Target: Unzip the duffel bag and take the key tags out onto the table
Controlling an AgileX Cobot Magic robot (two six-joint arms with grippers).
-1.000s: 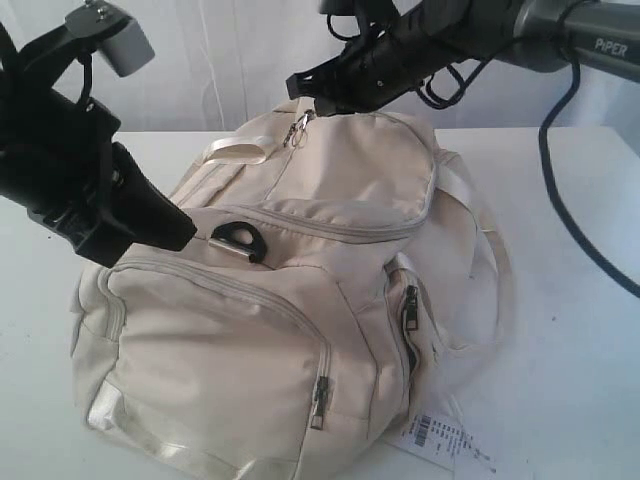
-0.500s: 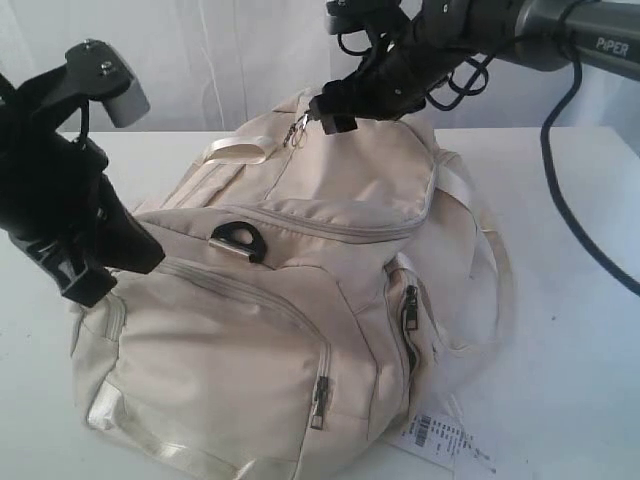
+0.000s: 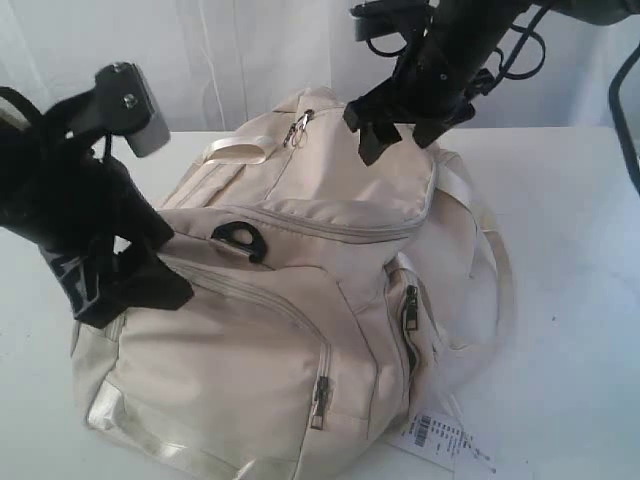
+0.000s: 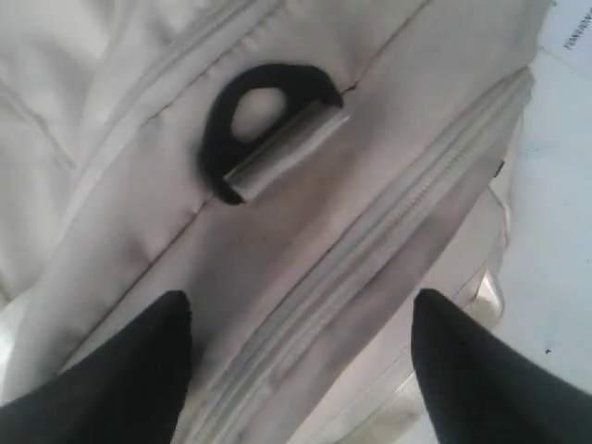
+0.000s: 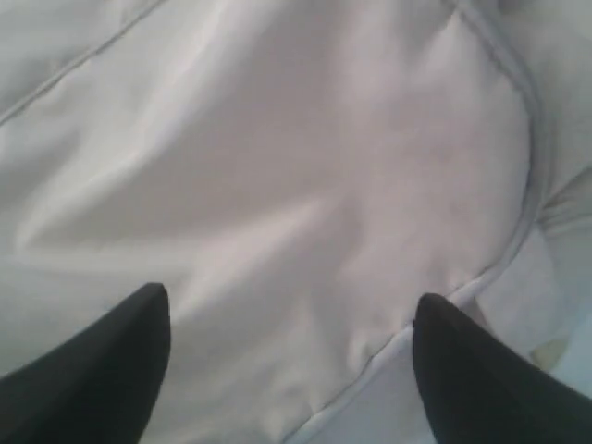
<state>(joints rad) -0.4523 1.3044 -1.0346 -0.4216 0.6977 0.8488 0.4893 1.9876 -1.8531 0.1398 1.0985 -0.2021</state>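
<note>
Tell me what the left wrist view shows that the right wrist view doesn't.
Only the left wrist view: a dark D-ring on the duffel bag, a closed zip running past it, and a strip of the table beside the bag.
Only the right wrist view: a plain fabric panel bordered by a curved seam.
Both: cream bag fabric below an open gripper, the left gripper and the right gripper, each with fingertips apart and nothing held.
</note>
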